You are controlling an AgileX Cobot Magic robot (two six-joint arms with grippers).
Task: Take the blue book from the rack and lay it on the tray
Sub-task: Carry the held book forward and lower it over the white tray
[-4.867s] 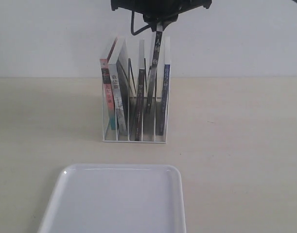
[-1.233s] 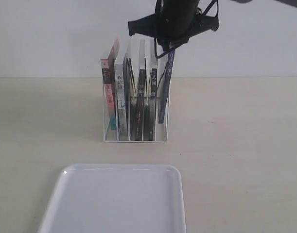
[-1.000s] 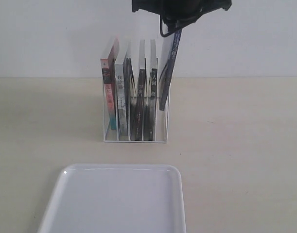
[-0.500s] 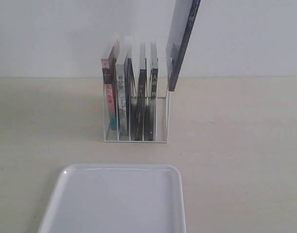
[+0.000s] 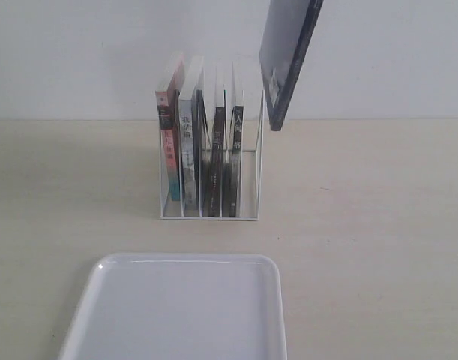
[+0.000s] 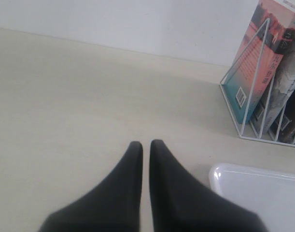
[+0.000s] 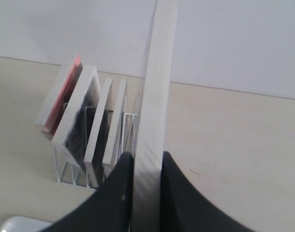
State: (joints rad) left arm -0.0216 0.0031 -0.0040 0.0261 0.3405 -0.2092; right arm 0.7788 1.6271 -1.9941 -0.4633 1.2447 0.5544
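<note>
The blue book (image 5: 287, 56) hangs tilted in the air above the right end of the white wire rack (image 5: 208, 202), fully out of its slot, its top cut off by the frame edge. In the right wrist view my right gripper (image 7: 146, 159) is shut on the blue book (image 7: 154, 111), seen page-edge on, with the rack (image 7: 72, 171) below it. The gripper itself is out of the exterior view. The white tray (image 5: 176, 311) lies in front of the rack. My left gripper (image 6: 145, 145) is shut and holds nothing, low over the table near the tray's corner (image 6: 256, 191).
Several books stay in the rack: a pink-spined one (image 5: 167, 146) at the left, a pale-spined one and two black-spined ones (image 5: 233, 161). A white wall runs behind the beige table.
Earlier the right gripper held a black-spined book, which now stands in the rack. It then took the blue book and lifted it up and slightly right, clear of its slot.
</note>
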